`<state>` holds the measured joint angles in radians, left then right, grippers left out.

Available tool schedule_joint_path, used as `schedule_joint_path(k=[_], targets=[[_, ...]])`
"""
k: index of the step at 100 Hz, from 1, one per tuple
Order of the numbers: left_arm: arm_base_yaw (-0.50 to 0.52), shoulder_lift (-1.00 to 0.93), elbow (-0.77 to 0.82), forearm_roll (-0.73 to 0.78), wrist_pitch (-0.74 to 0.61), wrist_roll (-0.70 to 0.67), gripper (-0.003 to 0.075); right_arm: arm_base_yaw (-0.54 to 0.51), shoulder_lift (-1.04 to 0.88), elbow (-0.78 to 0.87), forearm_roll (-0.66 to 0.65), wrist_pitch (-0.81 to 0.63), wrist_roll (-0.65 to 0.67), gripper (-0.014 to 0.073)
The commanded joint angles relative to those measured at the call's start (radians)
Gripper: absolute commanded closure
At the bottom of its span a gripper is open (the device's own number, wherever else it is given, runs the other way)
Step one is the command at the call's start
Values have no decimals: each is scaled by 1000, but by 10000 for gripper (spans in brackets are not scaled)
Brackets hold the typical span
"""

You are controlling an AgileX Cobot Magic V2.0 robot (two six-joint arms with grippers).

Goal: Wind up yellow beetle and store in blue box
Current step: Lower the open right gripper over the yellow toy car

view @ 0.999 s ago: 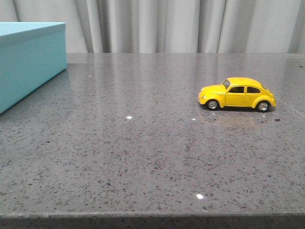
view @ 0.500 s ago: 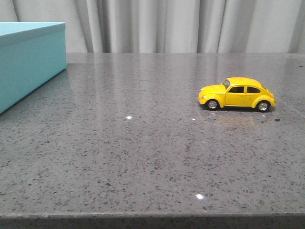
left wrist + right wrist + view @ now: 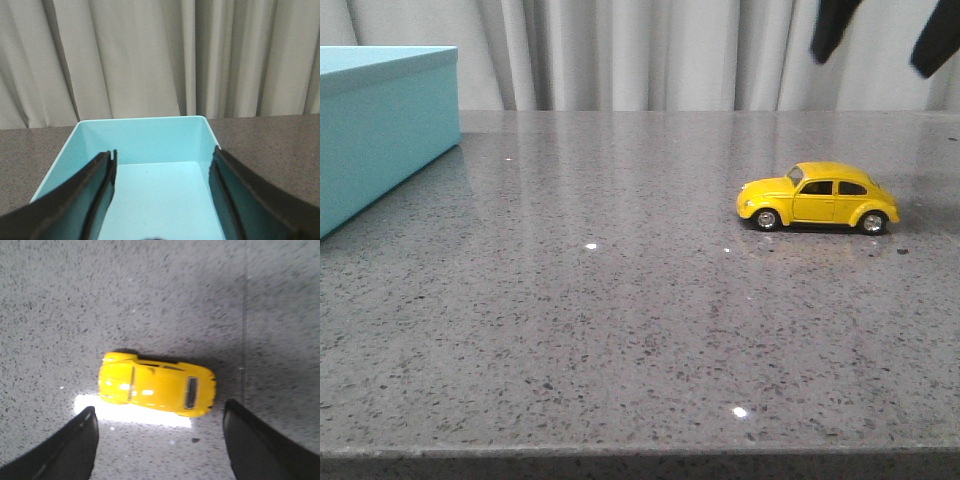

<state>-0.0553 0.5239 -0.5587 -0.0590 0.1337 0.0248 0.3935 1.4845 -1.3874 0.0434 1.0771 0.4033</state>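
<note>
You are at the very start: the approach for the first pick. The yellow beetle stands on its four wheels on the grey speckled surface, toward the right side, nose pointing left across the front view, and nothing touches it. The blue box sits well apart from it at the far left edge, and the left wrist view shows it open-topped with nothing inside.

Your right pincer hangs above the car with its fingers spread wide and empty; in the front view only its dark tips show at the top, high over the beetle. The fingers straddle the car along its length, bonnet toward one finger and tail toward the other.

Your left pincer hovers over the box, partly open and holding nothing.

Next, I judge you need to bring the right pincer down and centre it on the body before closing. The glossy shell looks slippery, and the wheels may let the car roll if one finger touches first, so aim for both to meet it together.
</note>
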Motion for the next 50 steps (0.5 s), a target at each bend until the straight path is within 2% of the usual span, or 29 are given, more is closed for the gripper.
schedule_joint_path(k=[1,50], targets=[[-8,9,-37,-2,-80,-3,310,19,14,-60,0,-6,44,63],[-8,9,-37,-2,-80,-3,310,26,145,-75,-32,12,151,64]])
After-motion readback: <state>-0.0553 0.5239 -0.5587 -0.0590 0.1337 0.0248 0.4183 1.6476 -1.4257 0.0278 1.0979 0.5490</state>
